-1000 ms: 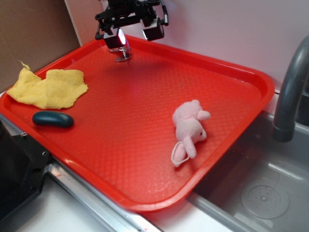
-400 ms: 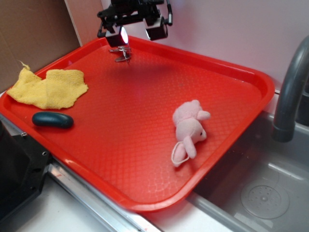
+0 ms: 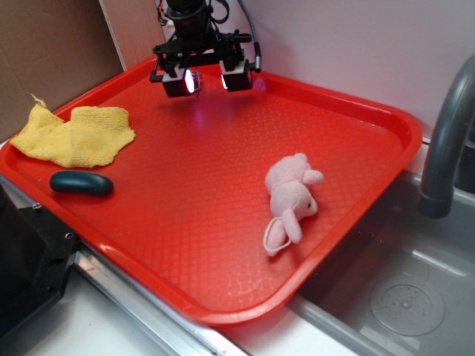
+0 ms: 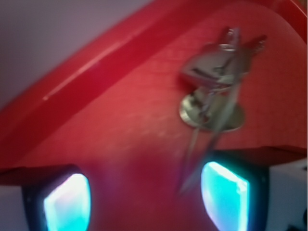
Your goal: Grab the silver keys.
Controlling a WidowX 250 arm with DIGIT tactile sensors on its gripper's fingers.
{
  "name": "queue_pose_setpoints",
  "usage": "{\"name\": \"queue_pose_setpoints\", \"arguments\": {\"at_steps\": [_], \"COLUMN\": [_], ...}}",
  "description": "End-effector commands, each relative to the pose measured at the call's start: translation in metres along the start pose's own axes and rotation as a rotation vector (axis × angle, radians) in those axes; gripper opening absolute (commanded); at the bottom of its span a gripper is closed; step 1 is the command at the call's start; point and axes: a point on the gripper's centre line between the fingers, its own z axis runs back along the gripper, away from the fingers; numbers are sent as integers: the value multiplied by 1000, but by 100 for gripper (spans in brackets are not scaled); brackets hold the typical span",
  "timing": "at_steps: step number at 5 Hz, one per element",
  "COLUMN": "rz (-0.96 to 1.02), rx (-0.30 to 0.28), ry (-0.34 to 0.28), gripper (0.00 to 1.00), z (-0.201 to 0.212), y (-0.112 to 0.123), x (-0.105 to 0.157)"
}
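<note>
Near: pink plush point(image 3: 291, 199), teal oval object point(image 3: 82, 183), yellow cloth point(image 3: 74, 135) untouched on red tray point(image 3: 223, 245).

Far corner: gripper point(image 3: 205, 78) spread wide, empty, low over tray.

Silver keys point(image 4: 216, 82) lie flat near back rim, ahead of fingers point(image 4: 226, 195), not yet between them; partly hidden in exterior view.

Left: centre, lower, close, lift.
</note>
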Motion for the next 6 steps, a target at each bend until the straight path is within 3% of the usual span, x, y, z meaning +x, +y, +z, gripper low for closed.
{"name": "queue_pose_setpoints", "arguments": {"at_steps": [1, 4, 5, 6], "rz": [78, 117, 122, 115], "rx": [-22, 16, 15, 14], "ry": [-61, -37, -35, -38], "gripper": [100, 100, 0, 0], "z": [19, 10, 11, 12], "y": [27, 40, 37, 34], "x": [25, 31, 28, 27]}}
